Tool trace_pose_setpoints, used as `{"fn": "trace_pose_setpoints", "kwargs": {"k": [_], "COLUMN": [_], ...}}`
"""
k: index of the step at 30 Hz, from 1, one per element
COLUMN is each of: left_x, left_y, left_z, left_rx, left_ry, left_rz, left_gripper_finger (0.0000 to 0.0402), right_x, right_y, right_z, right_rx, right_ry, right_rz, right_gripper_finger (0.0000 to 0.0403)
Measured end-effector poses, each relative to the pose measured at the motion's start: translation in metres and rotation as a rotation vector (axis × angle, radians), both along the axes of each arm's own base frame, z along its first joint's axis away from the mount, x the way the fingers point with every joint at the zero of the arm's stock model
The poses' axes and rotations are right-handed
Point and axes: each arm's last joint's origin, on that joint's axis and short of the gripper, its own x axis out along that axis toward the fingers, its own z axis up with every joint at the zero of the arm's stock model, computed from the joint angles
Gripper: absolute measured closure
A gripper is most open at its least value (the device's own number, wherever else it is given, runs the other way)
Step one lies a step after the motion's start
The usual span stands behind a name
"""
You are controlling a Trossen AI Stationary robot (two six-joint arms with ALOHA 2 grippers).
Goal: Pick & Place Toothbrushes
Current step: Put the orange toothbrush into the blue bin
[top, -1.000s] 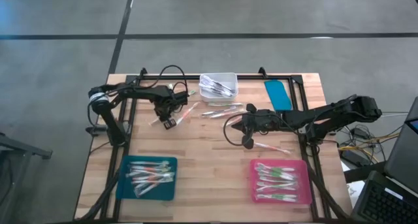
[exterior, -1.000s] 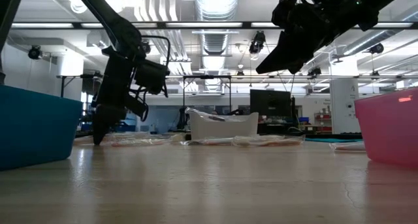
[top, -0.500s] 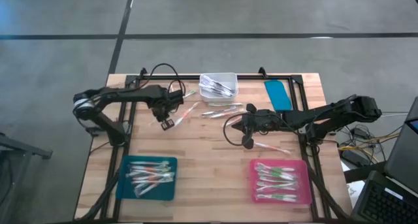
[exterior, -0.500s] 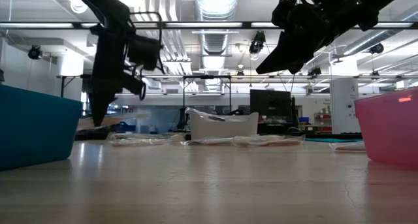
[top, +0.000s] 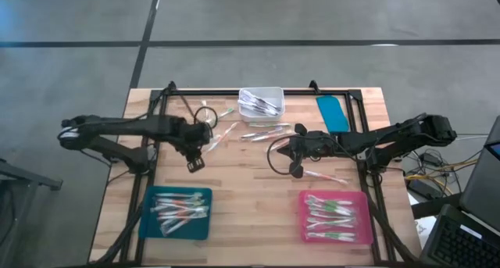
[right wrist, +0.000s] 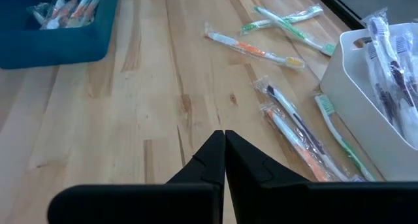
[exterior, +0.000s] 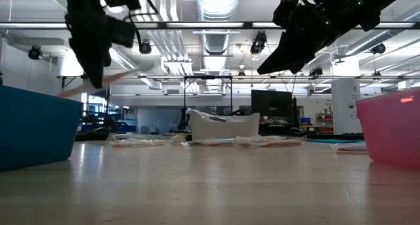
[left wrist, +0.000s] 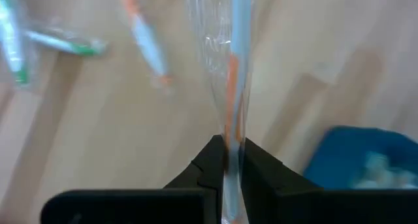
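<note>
One clear-wrapped, orange-accented toothbrush (left wrist: 230, 87) is pinched by the left gripper (left wrist: 228, 160) above the table (top: 250, 213); the right gripper (right wrist: 224, 152) is closed, empty.

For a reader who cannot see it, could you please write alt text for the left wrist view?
The left gripper is shut on a wrapped, orange-accented toothbrush above the wooden table; a teal tray lies off to one side.
</note>
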Motion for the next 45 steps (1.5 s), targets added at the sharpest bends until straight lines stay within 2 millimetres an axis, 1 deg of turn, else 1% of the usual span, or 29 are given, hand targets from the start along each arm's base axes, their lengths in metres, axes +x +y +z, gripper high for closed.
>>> {"fn": "trace_pose_setpoints", "kwargs": {"k": [5, 11, 15, 18, 25, 32, 35, 37, 41, 45], "left_x": [-0.003, -0.002, -0.004, -0.008, -0.021, -0.032, -0.034, -0.034, -0.033, -0.034], "left_y": [-0.029, -0.068, -0.095, -0.114, -0.152, -0.180, -0.187, -0.190, -0.193, -0.194], "left_z": [0.018, 0.037, 0.046, 0.048, 0.037, 0.022, 0.016, 0.011, 0.001, -0.009], "left_rx": [-0.040, -0.085, -0.115, -0.135, -0.148, -0.156, -0.132, -0.105, -0.069, -0.042], "left_ry": [-0.082, -0.140, -0.148, -0.126, -0.038, 0.087, 0.126, 0.151, 0.239, 0.349], "left_rz": [-0.016, -0.126, -0.175, -0.201, -0.281, -0.261, -0.285, -0.334, -0.440, -0.507], "left_gripper_finger": [0.0370, 0.0370, 0.0370, 0.0370, 0.0369, 0.0369, 0.0369, 0.0369, 0.0366, 0.0364], "right_x": [0.000, 0.000, 0.000, 0.000, 0.000, 0.000, 0.000, 0.000, 0.000, 0.000], "right_y": [0.000, 0.000, 0.000, 0.000, 0.000, 0.000, 0.000, 0.000, 0.000, 0.000], "right_z": [0.000, 0.000, 0.000, 0.000, 0.000, 0.000, 0.000, 0.000, 0.000, 0.000], "right_rx": [-0.003, 0.000, 0.008, 0.008, 0.012, 0.013, 0.014, 0.014, 0.014, 0.014], "right_ry": [0.000, -0.002, -0.004, -0.004, -0.005, -0.005, -0.005, -0.005, -0.005, -0.005], "right_rz": [0.001, -0.001, -0.005, -0.005, -0.007, -0.008, -0.008, -0.008, -0.008, -0.008], "right_gripper_finger": [0.0394, 0.0394, 0.0394, 0.0394, 0.0394, 0.0394, 0.0394, 0.0394, 0.0394, 0.0394]}}
